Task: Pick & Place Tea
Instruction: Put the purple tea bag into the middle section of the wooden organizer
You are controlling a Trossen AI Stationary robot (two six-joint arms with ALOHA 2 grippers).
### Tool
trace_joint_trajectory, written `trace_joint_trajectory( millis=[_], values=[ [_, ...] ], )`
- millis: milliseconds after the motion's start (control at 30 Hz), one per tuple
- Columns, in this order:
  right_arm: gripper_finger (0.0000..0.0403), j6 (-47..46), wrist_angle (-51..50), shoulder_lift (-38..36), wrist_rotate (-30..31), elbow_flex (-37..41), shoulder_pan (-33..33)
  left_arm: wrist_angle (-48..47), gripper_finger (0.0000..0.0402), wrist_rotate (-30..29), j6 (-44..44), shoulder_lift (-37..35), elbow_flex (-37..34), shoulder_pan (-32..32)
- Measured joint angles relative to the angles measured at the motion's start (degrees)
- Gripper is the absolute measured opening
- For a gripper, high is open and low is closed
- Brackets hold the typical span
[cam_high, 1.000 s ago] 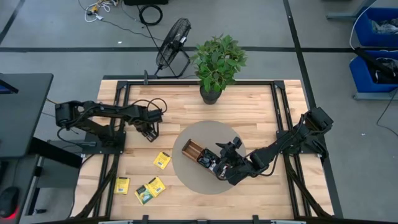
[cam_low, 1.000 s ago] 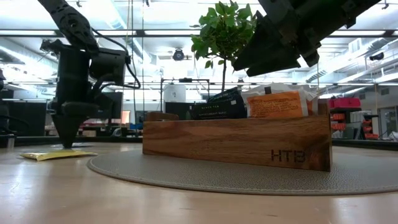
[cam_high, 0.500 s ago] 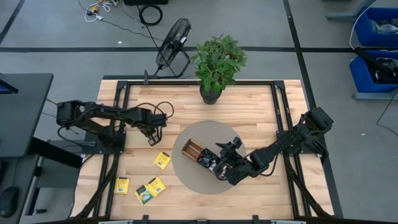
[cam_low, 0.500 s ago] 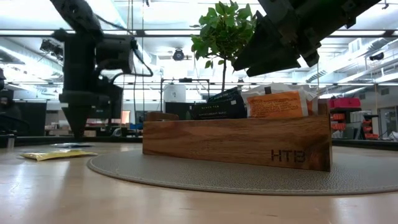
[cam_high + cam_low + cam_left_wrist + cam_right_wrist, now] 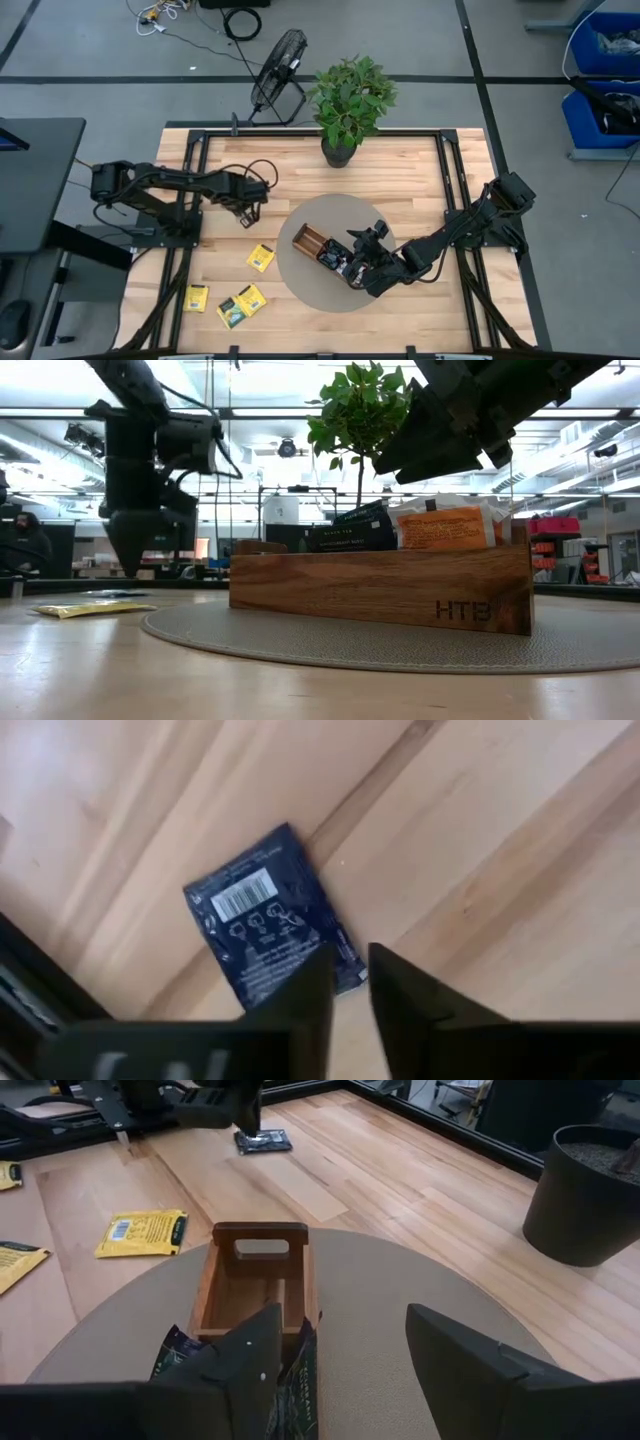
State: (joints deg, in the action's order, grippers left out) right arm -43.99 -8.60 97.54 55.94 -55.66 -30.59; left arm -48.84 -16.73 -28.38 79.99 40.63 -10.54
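Over the desk I hold the left end effector, fingers narrowly parted, above a navy tea sachet. Right end effector, partly open, hovers over the tray holding sachets.

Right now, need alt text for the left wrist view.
A dark navy tea sachet lies flat, barcode side up, on the wooden table. The left gripper hovers over its edge, fingers narrowly parted, holding nothing.
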Motion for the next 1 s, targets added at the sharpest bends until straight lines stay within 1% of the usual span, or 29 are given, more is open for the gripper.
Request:
trace_joint_trajectory(
  millis=[167, 300, 400, 467, 567, 700, 867, 1000],
  values=[
    [0.0224, 0.0, 0.0, 0.0, 0.0, 0.0, 0.0, 4.8, 0.0165, 0.7, -0.9, 0.0, -4.2, -2.5],
    [0.0224, 0.1, 0.0, 0.0, 0.0, 0.0, 0.0, 5.0, 0.0237, 4.8, -1.1, 0.0, -5.6, -4.6],
    [0.0224, 0.1, 0.0, 0.0, 0.0, 0.0, 0.0, 5.1, 0.0269, 4.6, -1.0, -0.2, -6.1, -5.8],
    [0.0224, 0.1, 0.0, 0.0, 0.1, 0.0, 0.0, 5.0, 0.0277, 4.6, -0.7, -0.2, -6.3, -7.0],
    [0.0224, -0.1, 0.0, 0.0, 0.1, 0.0, 0.0, 5.5, 0.0272, 6.0, -0.2, -0.2, -6.4, -8.5],
    [0.0224, -0.1, 0.0, 0.0, 0.1, 0.0, 0.0, 6.7, 0.0242, 7.6, 3.3, -0.2, -6.5, -9.7],
    [0.0224, -0.1, 0.0, 0.0, 0.1, 0.0, 0.0, 7.6, 0.0185, 8.8, 3.8, -0.2, -6.8, -11.5],
    [0.0224, -0.2, 0.4, 0.0, 0.2, 0.3, 0.0, 10.1, 0.0120, 10.3, 3.8, -0.5, -9.2, -11.8]
  ],
)
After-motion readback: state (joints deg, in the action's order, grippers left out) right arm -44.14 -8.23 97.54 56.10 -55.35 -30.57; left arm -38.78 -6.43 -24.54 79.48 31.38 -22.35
